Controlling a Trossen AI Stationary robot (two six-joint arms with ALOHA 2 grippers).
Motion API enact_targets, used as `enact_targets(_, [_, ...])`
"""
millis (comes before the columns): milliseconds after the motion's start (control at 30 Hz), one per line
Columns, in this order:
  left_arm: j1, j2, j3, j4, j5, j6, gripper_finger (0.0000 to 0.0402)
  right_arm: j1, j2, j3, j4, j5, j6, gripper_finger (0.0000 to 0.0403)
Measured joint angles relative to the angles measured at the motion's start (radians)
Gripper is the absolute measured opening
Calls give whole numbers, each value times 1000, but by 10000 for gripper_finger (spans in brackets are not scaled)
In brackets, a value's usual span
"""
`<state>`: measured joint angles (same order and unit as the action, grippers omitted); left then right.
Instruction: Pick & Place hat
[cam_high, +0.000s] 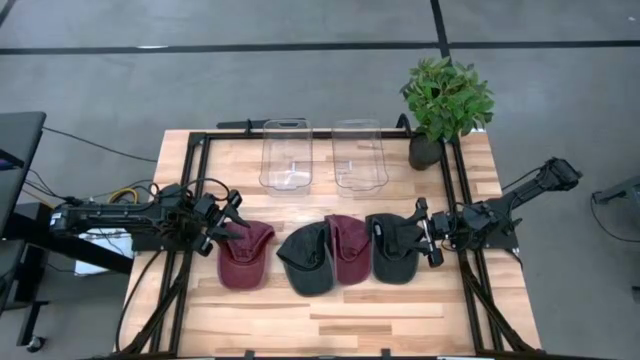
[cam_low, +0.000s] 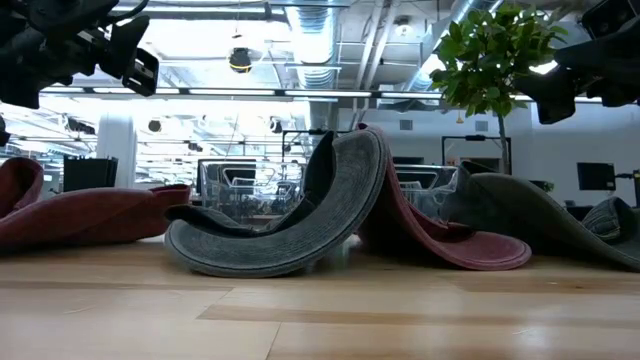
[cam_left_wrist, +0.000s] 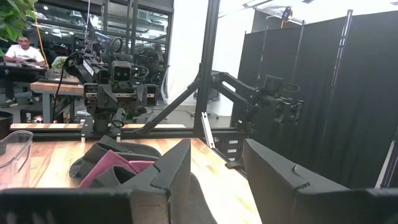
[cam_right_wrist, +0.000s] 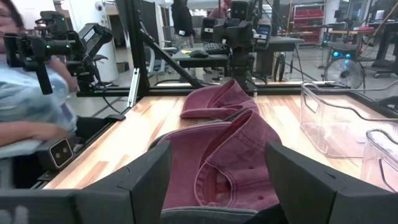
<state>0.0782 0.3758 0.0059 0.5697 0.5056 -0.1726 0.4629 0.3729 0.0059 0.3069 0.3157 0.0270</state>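
Note:
Four caps lie in a row on the wooden table: a maroon cap (cam_high: 245, 256) at the left, a dark grey cap (cam_high: 304, 262), a second maroon cap (cam_high: 348, 248) and a black cap (cam_high: 395, 250) at the right. The grey cap (cam_low: 300, 235) rests on its curled brim and crown. My left gripper (cam_high: 238, 222) is open and hovers by the left maroon cap's far left edge. My right gripper (cam_high: 420, 232) is open and hovers over the black cap's right edge. In the right wrist view its fingers frame the second maroon cap (cam_right_wrist: 230, 155). In the low view both grippers hang above the caps.
Two clear plastic bins (cam_high: 286, 153) (cam_high: 358, 153) stand side by side at the table's far side. A potted plant (cam_high: 445, 100) sits at the far right corner. A black metal frame (cam_high: 200, 140) borders the table. A person's sleeve (cam_right_wrist: 31, 118) shows beyond the table's edge.

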Motion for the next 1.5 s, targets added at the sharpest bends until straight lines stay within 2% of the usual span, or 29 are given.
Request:
enact_targets(733, [0,0,0,0,0,0,145,0,0,0,1,-1,0,249])
enact_targets(1167, [0,0,0,0,0,0,145,-38,-1,0,65,-10,-210,249])
enact_targets(1233, [0,0,0,0,0,0,145,-40,-1,0,79,-10,-180,249])
enact_targets(1333, [0,0,0,0,0,0,145,-39,0,0,83,-26,-26,249])
enact_targets(1500, [0,0,0,0,0,0,145,-40,0,0,226,-27,-1,249])
